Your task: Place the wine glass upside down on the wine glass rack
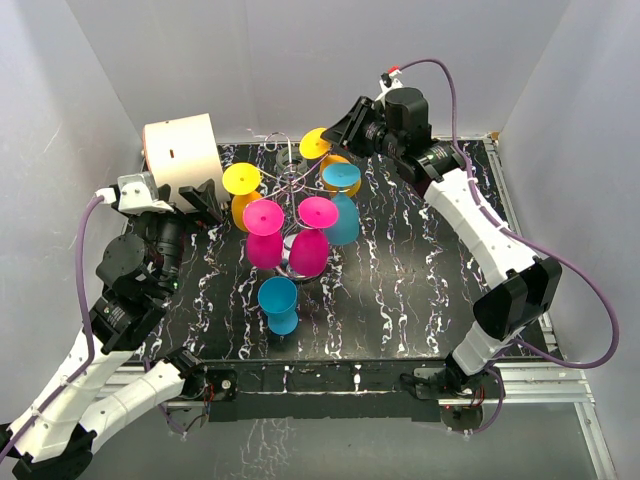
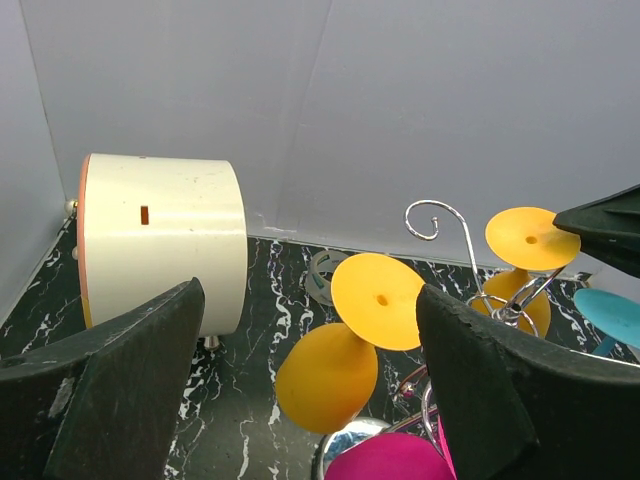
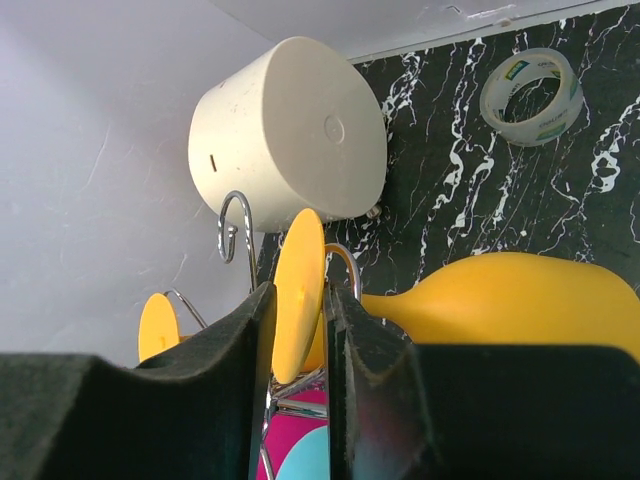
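Right wrist view, lower centre: your right gripper (image 3: 302, 300) brackets the foot of the yellow wine glass (image 3: 500, 300), hung inverted on the wine glass rack (image 3: 235, 194). Whether it is pinching I cannot tell. This looks like the release step; next, spread wider and back straight out.

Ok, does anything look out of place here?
One blue wine glass sits alone on the table in front of the wine glass rack, while the other glasses hang from it.
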You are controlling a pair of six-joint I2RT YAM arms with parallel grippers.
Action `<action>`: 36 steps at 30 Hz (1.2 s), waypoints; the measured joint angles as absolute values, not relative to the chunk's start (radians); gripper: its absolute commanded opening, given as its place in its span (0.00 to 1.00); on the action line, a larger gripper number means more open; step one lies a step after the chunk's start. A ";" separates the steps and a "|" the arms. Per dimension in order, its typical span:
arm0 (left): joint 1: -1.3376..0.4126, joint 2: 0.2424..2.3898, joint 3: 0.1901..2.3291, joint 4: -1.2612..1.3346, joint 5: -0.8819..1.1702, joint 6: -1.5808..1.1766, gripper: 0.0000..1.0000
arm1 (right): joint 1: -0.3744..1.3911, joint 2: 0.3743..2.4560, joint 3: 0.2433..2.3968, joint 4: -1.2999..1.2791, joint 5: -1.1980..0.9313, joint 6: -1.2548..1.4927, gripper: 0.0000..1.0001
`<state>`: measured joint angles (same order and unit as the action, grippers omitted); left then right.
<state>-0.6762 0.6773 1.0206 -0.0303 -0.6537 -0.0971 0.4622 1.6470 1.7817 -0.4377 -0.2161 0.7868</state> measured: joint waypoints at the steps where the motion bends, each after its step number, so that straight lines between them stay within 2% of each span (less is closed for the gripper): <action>1: -0.676 0.677 1.021 -0.031 -0.654 -0.097 0.86 | 0.462 1.648 1.785 -0.438 -0.217 0.787 0.27; 6: -0.676 0.675 1.021 -0.031 -0.635 -0.096 0.86 | 0.459 1.650 1.792 -0.435 -0.223 0.786 0.36; 11: -0.676 0.670 1.019 -0.025 -0.520 -0.076 0.86 | 0.456 1.650 1.797 -0.426 -0.223 0.785 0.42; 23: -0.676 0.671 1.019 -0.065 -0.160 -0.006 0.85 | 0.445 1.635 1.782 -0.414 -0.212 0.793 0.48; 28: -0.676 0.698 1.049 -0.206 0.101 0.027 0.81 | 0.431 1.504 1.604 -0.310 -0.208 0.831 0.51; 36: -0.676 0.789 1.100 -0.398 0.450 -0.021 0.72 | 0.406 1.250 1.316 -0.158 -0.170 0.894 0.51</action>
